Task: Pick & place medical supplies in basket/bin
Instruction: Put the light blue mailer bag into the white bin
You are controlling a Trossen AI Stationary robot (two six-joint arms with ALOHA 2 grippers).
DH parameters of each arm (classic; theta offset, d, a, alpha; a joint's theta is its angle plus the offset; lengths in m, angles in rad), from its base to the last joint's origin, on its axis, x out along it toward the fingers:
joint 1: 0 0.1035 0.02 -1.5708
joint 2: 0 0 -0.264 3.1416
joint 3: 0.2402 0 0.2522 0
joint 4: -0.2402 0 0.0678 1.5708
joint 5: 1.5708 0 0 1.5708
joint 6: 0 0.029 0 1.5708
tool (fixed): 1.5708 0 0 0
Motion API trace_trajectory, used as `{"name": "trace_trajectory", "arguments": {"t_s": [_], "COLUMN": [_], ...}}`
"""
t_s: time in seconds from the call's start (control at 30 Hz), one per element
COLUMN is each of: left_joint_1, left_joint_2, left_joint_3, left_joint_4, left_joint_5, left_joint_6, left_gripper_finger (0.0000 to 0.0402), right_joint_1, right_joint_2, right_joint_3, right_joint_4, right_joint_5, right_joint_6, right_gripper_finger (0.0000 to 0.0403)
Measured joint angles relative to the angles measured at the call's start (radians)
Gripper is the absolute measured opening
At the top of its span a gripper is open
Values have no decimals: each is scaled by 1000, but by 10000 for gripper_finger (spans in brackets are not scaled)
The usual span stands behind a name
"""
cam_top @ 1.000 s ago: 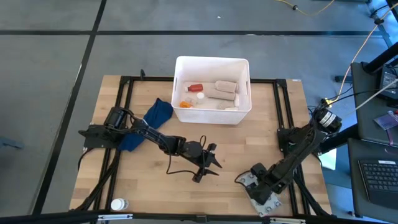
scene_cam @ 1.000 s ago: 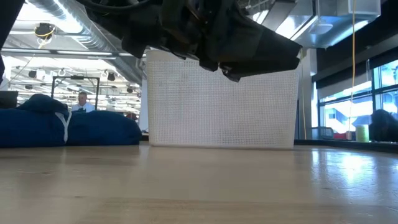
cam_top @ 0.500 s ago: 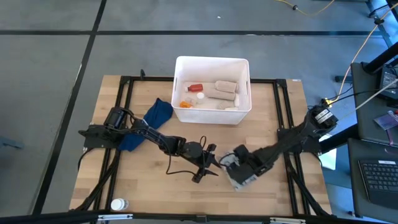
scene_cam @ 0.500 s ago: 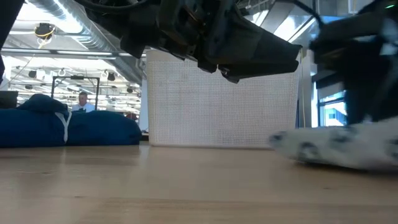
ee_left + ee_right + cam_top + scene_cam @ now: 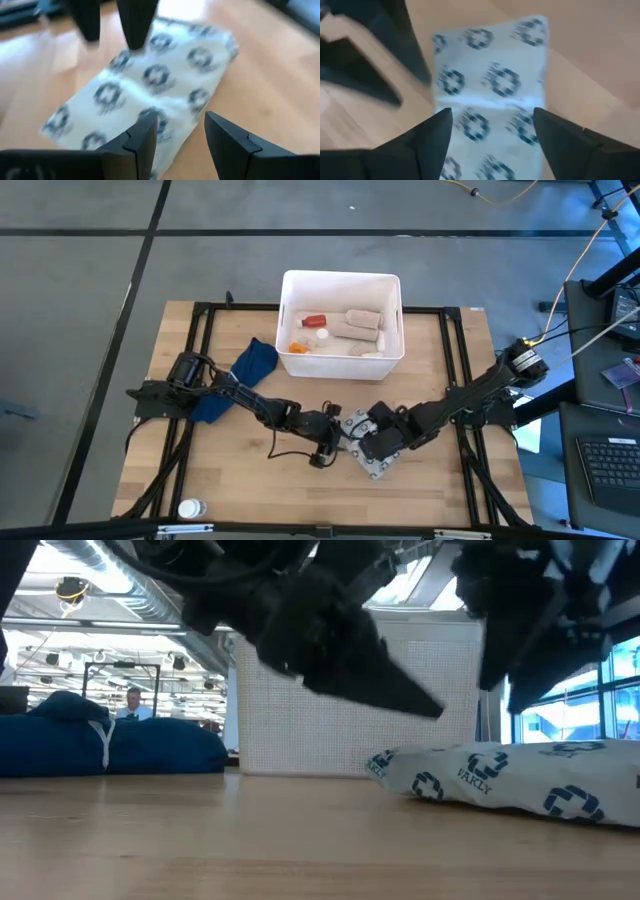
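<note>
1. near the table's middle, my right pincer (image 5: 368, 452) stood wide over the flat packet (image 5: 372, 457), which seemed to lie on the wood; whether i held it, i could not tell.
2. just beside, my left pincer (image 5: 335, 442) hung half open, holding nothing; i judged we could collide.
3. the high and low views showed the bin (image 5: 341, 326) farther back; the low view showed the packet's printing.

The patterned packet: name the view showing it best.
The right wrist view: the packet fills it, flat on the table. The left wrist view shows it blurrier, the low view its edge, the high view little, under the arms.
</note>
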Motion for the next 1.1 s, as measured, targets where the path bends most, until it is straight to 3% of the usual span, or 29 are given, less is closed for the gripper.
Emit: {"name": "trace_trajectory", "arguments": {"t_s": [0.17,0.27,0.47,0.77,1.1], "left_joint_1": [-4,-4,-4,11,10], "left_joint_2": [0,0,2,65,69], "left_joint_3": [0,0,0,2,4], "left_joint_4": [-37,-31,-28,-21,-63], "left_joint_5": [-81,-80,-77,-25,13], "left_joint_6": [0,-1,-3,-5,-77], "left_gripper_finger": [157,157,157,157,149], "right_joint_1": [-23,-62,-140,-219,-233], "right_joint_2": [-63,-81,-86,-95,-94], "right_joint_3": [-10,-54,-189,-370,-522], "right_joint_4": [-175,-158,93,492,824], "right_joint_5": [-6,-64,-273,-460,-542], "right_joint_6": [20,-20,-171,-240,-210], "right_gripper_finger": [280,280,280,280,280]}}
